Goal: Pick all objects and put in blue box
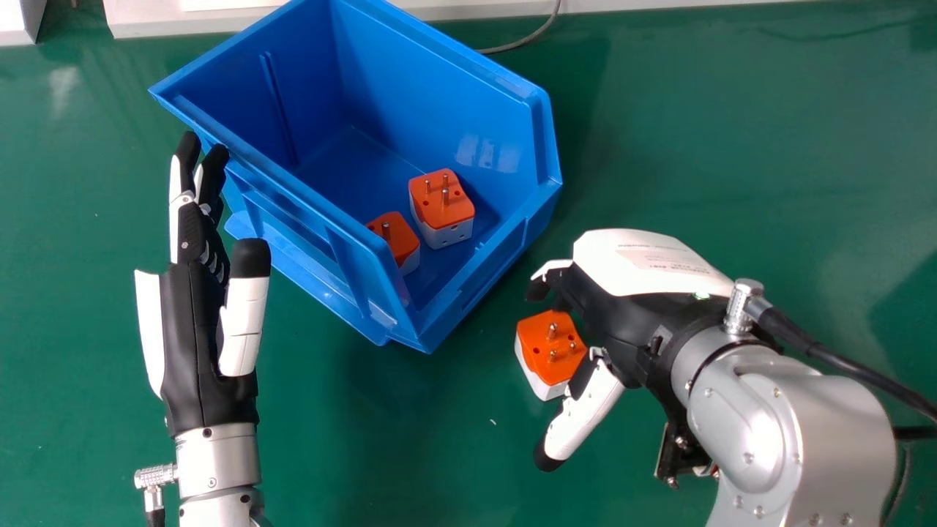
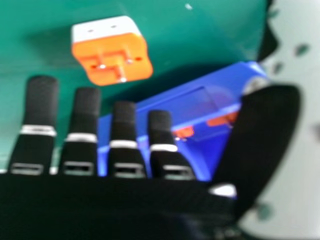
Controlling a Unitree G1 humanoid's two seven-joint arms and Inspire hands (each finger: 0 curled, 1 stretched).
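In the head view my right hand (image 1: pixel 622 307) is open at the right, its thumb pointing down-left, beside an orange and white plug adapter (image 1: pixel 550 348) on the table. My left hand (image 1: pixel 201 322), fingers straight, is at the left, its fingertips by the blue box (image 1: pixel 432 80). Inside the box lie two more adapters, one (image 1: pixel 441 205) near the middle of its floor, another (image 1: pixel 397 238) partly hidden by the near wall. In the right hand view the open right hand (image 2: pixel 85 115) has straight fingers, apart from the loose adapter (image 2: pixel 115 52); the blue box (image 2: pixel 175 107) shows behind them.
Green table surface (image 1: pixel 732 161) surrounds the box. A white edge (image 1: pixel 659 6) runs along the back, with a thin grey cable (image 1: pixel 523 42) near the box. A black cable (image 1: pixel 842 356) trails from my right wrist.
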